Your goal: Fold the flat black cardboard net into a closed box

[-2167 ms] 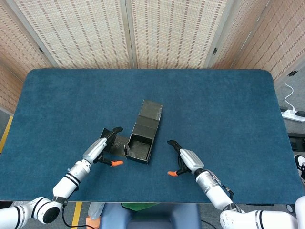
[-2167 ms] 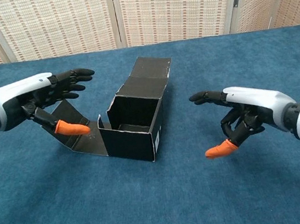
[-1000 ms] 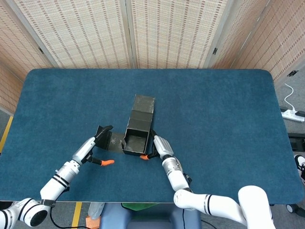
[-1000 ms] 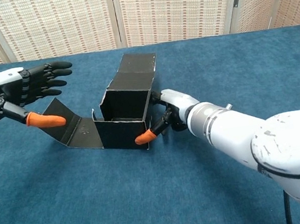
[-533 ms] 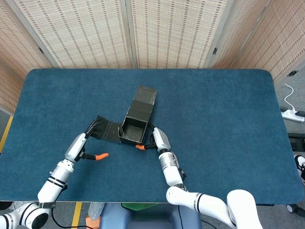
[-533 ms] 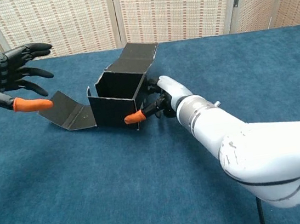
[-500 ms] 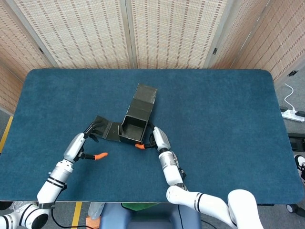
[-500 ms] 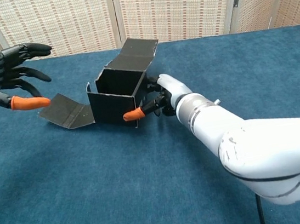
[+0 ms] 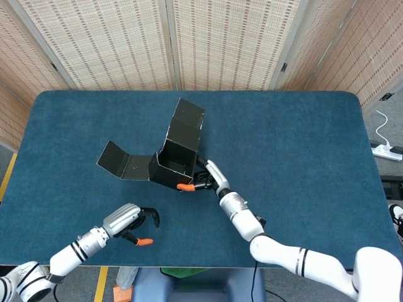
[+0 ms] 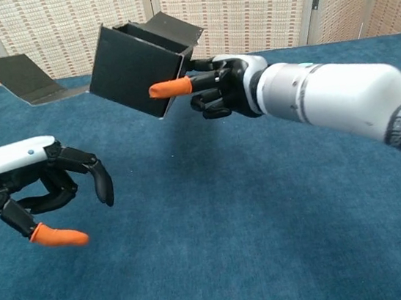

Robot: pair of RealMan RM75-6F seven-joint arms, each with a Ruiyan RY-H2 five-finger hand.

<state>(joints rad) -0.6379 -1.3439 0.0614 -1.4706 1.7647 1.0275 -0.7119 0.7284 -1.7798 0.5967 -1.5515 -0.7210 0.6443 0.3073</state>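
We are holding the black cardboard box (image 10: 138, 66) with our right hand (image 10: 218, 85), gripping it at its near right corner. From the chest view it is sitting raised and tilted, its open mouth turned away and upward; from the head view it is lying over the middle of the blue bench (image 9: 302, 145), slightly left of centre. One long side flap (image 9: 119, 163) is sticking out flat to the left, and the lid panel (image 9: 187, 116) is standing up at the far end, so the box is only partly formed, not closed.

The step in hand, as we judge it, is steadying the body so the loose flap can be folded in. To do that well, we are likely needing to keep the right grip low on the wall, clear of the opening, and bring the left hand (image 9: 129, 221) up under the flap so that it hinges along its crease rather than buckling.

On the right hand, the orange-tipped thumb (image 10: 170, 88) is pressing on the outside of the front wall, while the dark fingers (image 10: 209, 101) are curling around the corner; they are pinching the cardboard. The left hand is hovering near the bench's front edge, well apart from the box, its fingers loosely curled and apart, holding nothing.
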